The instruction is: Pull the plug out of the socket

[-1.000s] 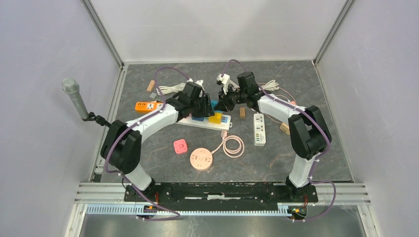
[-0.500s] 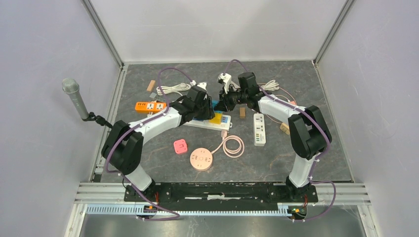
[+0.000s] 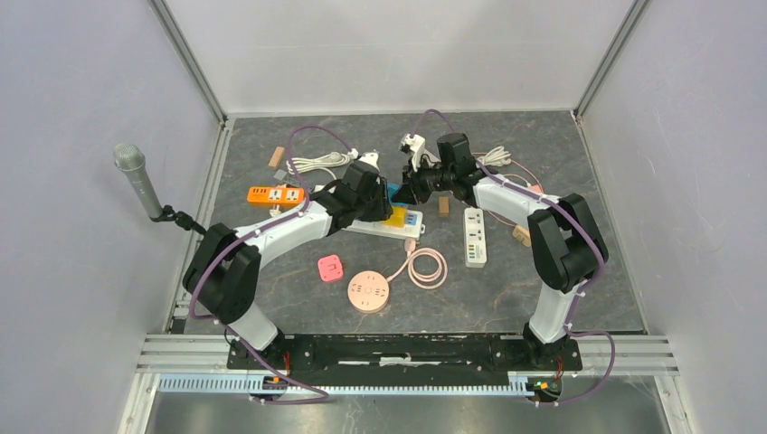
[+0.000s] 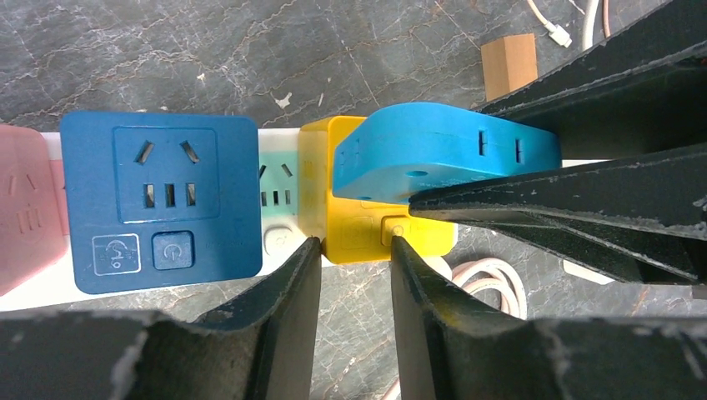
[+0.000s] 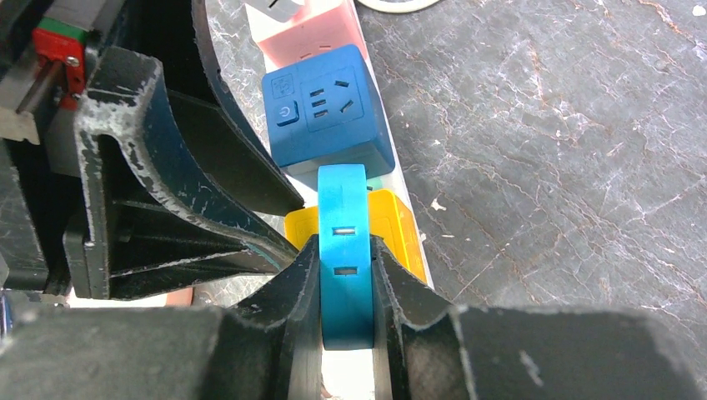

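Note:
A white power strip [image 3: 411,228] lies mid-table with a pink, a blue [image 4: 158,200] and a yellow socket cube [image 4: 354,229] on it. A flat light-blue plug [image 4: 442,154] sits on the yellow cube [image 5: 400,225]. My right gripper [image 5: 344,243] is shut on the light-blue plug [image 5: 344,200], gripping its two flat sides; it also shows in the top view [image 3: 404,193]. My left gripper [image 4: 354,246] is narrowly open, its fingertips touching the near edge of the yellow cube, nothing between them. In the top view the left gripper [image 3: 384,206] meets the right one over the strip.
An orange power strip [image 3: 273,194] and a white cable coil [image 3: 312,165] lie back left. A second white strip [image 3: 475,237] lies right. A pink round socket [image 3: 369,292] with coiled cable and a pink cube [image 3: 330,268] lie in front. Small wooden blocks [image 3: 443,205] are scattered. A microphone [image 3: 140,181] stands left.
My left gripper has stayed at the yellow cube. My right gripper has stayed on the light-blue plug.

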`<move>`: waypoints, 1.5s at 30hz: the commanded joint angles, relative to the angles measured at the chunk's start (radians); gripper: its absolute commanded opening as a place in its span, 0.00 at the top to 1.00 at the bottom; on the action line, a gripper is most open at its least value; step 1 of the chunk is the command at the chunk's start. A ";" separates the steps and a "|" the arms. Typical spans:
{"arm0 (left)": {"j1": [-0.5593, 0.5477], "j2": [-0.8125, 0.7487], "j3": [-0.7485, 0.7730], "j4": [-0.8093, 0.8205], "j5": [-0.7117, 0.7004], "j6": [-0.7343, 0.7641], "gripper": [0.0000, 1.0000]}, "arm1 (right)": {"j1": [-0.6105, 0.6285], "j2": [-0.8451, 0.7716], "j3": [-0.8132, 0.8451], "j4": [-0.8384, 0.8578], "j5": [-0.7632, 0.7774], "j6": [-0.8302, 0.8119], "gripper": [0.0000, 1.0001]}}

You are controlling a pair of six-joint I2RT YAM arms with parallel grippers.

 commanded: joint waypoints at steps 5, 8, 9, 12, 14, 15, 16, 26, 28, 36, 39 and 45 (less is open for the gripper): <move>0.008 0.084 -0.056 -0.174 -0.138 0.056 0.60 | -0.037 -0.094 0.078 0.195 -0.030 0.067 1.00; 0.008 0.085 -0.057 -0.174 -0.135 0.055 0.61 | -0.041 -0.092 0.075 0.211 -0.030 0.103 1.00; 0.008 0.087 -0.056 -0.174 -0.133 0.056 0.61 | -0.042 -0.092 0.074 0.217 -0.035 0.108 1.00; 0.008 0.092 -0.056 -0.174 -0.128 0.054 0.61 | -0.045 -0.092 0.065 0.248 -0.056 0.145 1.00; 0.008 0.093 -0.058 -0.174 -0.128 0.052 0.61 | -0.045 -0.084 0.070 0.258 -0.074 0.174 1.00; 0.008 0.095 -0.060 -0.173 -0.127 0.051 0.61 | -0.045 -0.081 0.073 0.257 -0.084 0.186 1.00; 0.008 0.097 -0.059 -0.173 -0.128 0.049 0.61 | -0.045 -0.075 0.078 0.253 -0.090 0.203 1.00; 0.007 0.092 -0.034 -0.177 -0.118 0.051 0.61 | -0.054 -0.059 0.111 0.119 0.044 0.154 1.00; 0.008 0.085 -0.011 -0.184 -0.104 0.055 0.61 | -0.062 -0.073 0.118 0.104 0.108 0.151 1.00; 0.011 0.018 0.150 -0.194 -0.032 0.088 0.55 | -0.106 -0.192 0.019 0.223 0.261 0.229 1.00; 0.015 0.009 0.208 -0.209 -0.019 0.091 0.54 | -0.115 -0.203 0.008 0.243 0.229 0.244 1.00; 0.019 -0.023 0.237 -0.206 -0.011 0.093 0.52 | -0.117 -0.142 0.059 0.133 0.149 0.204 1.00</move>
